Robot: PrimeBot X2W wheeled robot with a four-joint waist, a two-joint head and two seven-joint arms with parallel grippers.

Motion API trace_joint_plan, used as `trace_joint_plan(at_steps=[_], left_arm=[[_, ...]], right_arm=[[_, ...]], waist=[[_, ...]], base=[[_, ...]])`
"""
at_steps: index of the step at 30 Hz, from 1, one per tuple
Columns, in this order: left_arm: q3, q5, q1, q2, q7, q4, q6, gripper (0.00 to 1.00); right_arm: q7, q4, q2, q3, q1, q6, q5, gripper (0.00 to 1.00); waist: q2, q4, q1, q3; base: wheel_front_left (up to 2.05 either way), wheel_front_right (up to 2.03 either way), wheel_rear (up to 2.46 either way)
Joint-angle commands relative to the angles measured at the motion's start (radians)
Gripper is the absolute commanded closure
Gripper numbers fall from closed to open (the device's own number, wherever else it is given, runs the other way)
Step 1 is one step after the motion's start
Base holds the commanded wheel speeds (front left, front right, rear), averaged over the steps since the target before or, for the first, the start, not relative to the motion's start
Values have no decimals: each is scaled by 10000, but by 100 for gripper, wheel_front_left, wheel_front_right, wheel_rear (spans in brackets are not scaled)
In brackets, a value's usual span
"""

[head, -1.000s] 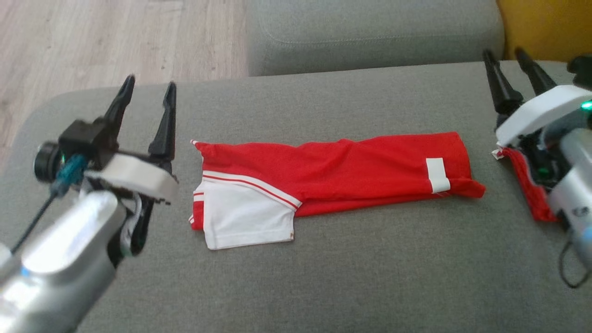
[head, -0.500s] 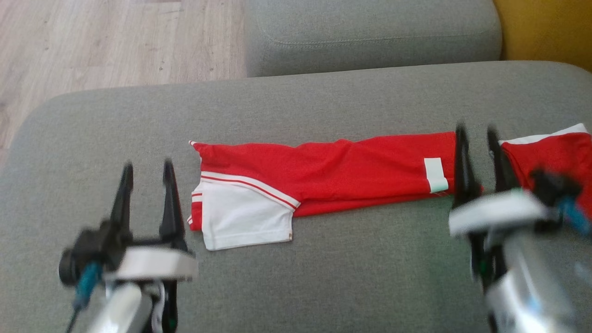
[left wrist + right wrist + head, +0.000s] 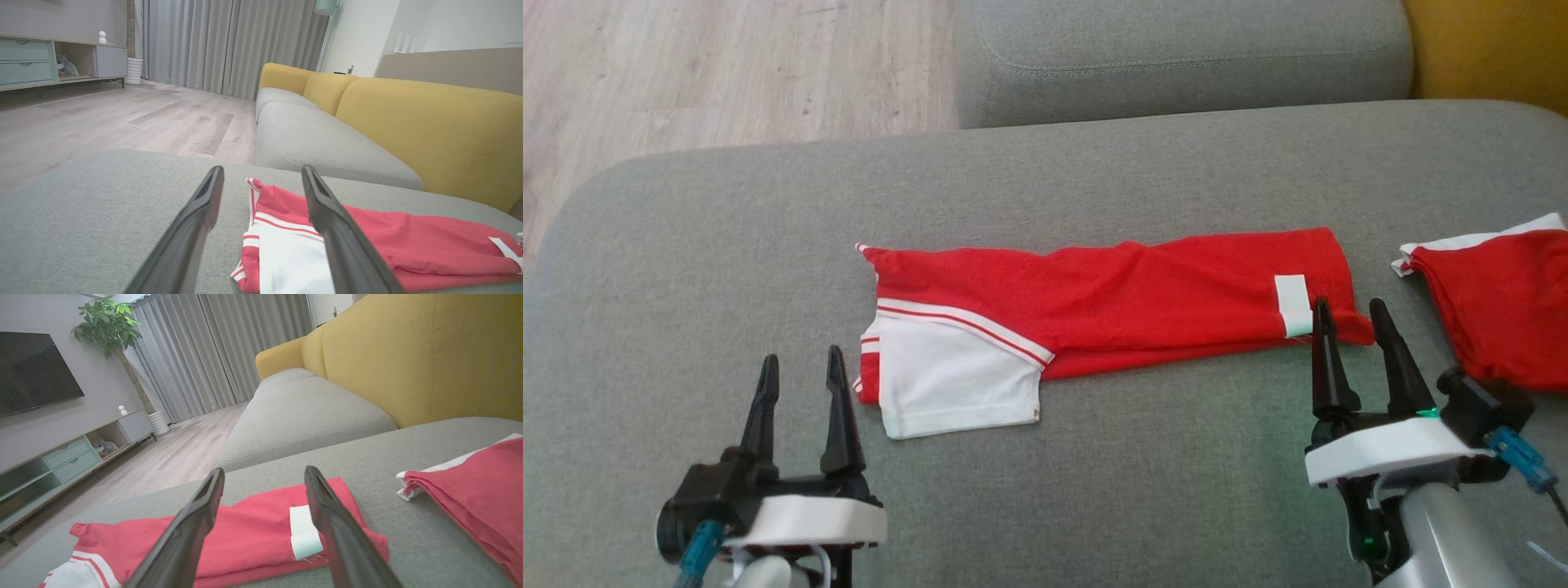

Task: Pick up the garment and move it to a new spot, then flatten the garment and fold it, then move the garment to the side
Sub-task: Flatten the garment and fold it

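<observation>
At centre frame lies the folded garment [image 3: 1111,306]. Left gripper [image 3: 801,357] (lower left) and right gripper [image 3: 1347,305] stand spread, empty.

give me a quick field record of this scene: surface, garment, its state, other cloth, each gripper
surface: grey cushion
garment: red garment with a white sleeve
state: lying folded into a long strip
other cloth: folded red cloth, apart, at the right edge
left gripper: open, empty, beside the sleeve end
right gripper: open, empty, at the opposite end
</observation>
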Motion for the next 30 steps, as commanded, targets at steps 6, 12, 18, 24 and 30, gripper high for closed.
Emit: trace_joint_plan(at_steps=[6,12,18,24,30], left_arm=[[680,591,-703,-380,-52,100,-623,0],[861,990,-1078,-557,-53,259,-964,0],[833,1265,-1410,-710,-53,472,-1245,0],[787,1082,-1701,-818,-53,553,-1387,0],[789,1072,-1825,-842,-53,507,-1381,0]], right_arm=[[-46,354,-12,54,-738,-7,-558,0],[501,1717,-11,-800,-1963,-7,-1173,0],[485,3582,-11,-2636,-3195,-7,-2094,0],[541,5255,-11,-3853,-3752,-7,-2898,0],[352,6352,-11,-3934,-4083,-7,-3095,0]], waist=[[0,230,0,401],[0,479,0,1100],[0,791,0,1562],[0,987,0,1716],[0,953,0,1820]], base=[[0,0,0],[0,0,0],[0,0,0],[0,0,0],[0,0,0]])
